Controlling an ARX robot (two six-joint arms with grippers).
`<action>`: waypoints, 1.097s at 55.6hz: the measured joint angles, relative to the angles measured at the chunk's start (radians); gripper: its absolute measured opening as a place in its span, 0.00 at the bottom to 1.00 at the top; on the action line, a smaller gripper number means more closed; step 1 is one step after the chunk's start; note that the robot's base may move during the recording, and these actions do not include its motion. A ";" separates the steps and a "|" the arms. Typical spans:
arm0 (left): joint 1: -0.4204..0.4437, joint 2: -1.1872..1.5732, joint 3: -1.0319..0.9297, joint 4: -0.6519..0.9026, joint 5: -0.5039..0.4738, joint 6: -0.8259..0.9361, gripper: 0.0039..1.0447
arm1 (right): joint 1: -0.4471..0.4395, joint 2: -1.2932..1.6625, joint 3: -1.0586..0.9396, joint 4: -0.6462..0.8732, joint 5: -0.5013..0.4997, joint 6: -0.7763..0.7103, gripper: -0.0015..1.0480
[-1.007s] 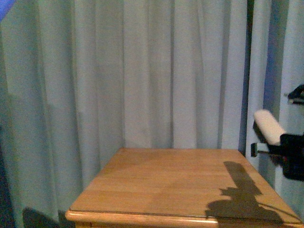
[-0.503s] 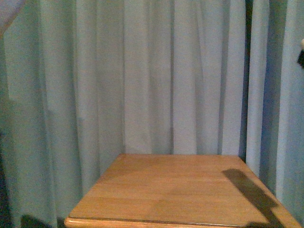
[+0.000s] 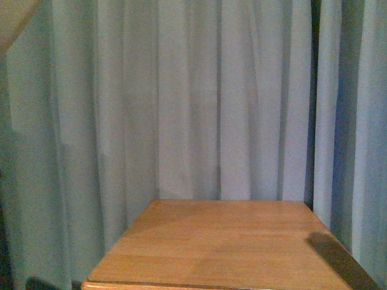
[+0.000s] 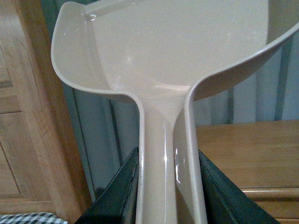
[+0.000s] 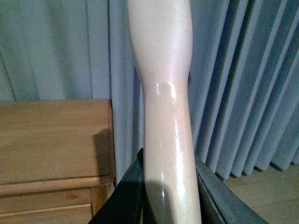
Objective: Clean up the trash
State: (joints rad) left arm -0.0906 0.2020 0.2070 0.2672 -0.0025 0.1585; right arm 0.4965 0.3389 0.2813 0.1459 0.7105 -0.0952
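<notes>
- The left gripper [image 4: 168, 186] is clamped on the neck of the dustpan [image 4: 177, 46]. Its 2 dark fingers [image 4: 122, 191] press against either side of the narrow handle.
- The dustpan is pale beige and glossy. In the left wrist view its wide scoop opens away from the camera, and its raised side walls curve in toward the handle.
- The right gripper [image 5: 169, 186] is closed around a pale handle [image 5: 163, 93], smooth and shiny, with 1 dark finger [image 5: 128, 196] on each side. A thin dark fringe shows at one edge of the handle, too small to identify.
- The trash shows in none of the 3 views, so where it lies cannot be told.
- In the front view a wooden table [image 3: 224, 241] stands before a long grey-blue curtain [image 3: 181, 96] hanging in folds. Neither arm is visible there.
- A dark shadow [image 3: 335, 257] falls across the table's right near corner.
- A beige shape [image 3: 15, 18] cuts across the upper left corner of the front view (too little of it shows to say what it is).
- Beside the dustpan in the left wrist view are a wooden panel [image 4: 28, 116] and a scrap of black-and-white checked fabric [image 4: 28, 218].
- The right wrist view shows a table edge with a drawer front [image 5: 46, 200] below it, and a wooden floor [image 5: 266, 196] under the curtain.
</notes>
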 joint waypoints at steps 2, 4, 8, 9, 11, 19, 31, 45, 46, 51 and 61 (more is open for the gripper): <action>0.000 0.000 0.000 0.000 0.000 0.000 0.27 | -0.006 -0.001 0.000 0.001 0.000 0.000 0.20; 0.000 0.000 0.000 0.000 0.000 0.000 0.27 | -0.011 -0.001 0.000 0.002 0.000 0.000 0.20; 0.000 0.000 0.000 0.000 0.000 0.000 0.27 | -0.016 -0.001 0.000 0.002 0.001 0.000 0.20; 0.000 0.000 0.000 0.000 0.000 0.000 0.27 | -0.017 -0.001 0.000 0.002 0.001 0.000 0.20; 0.000 0.000 0.000 0.000 0.000 0.000 0.27 | -0.018 -0.001 0.000 0.002 0.001 0.000 0.20; 0.000 0.000 0.000 0.000 0.001 0.000 0.27 | -0.018 -0.001 0.000 0.002 0.001 0.000 0.20; 0.000 0.000 0.000 0.000 0.002 0.000 0.27 | -0.023 -0.004 0.000 0.002 0.011 0.001 0.20; 0.002 -0.003 -0.001 0.000 -0.004 0.000 0.27 | -0.021 0.000 -0.001 0.002 0.003 0.001 0.20; 0.002 -0.003 -0.002 0.000 -0.004 0.000 0.27 | -0.023 0.000 -0.001 0.002 0.005 0.001 0.20; 0.002 -0.003 -0.002 0.000 0.001 0.000 0.27 | -0.023 -0.001 -0.001 0.002 0.003 0.001 0.20; 0.002 -0.005 -0.002 0.000 -0.002 0.000 0.27 | -0.023 -0.003 0.000 0.002 0.000 0.001 0.20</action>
State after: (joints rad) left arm -0.0883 0.1974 0.2050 0.2672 -0.0040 0.1581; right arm 0.4740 0.3363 0.2810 0.1478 0.7105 -0.0944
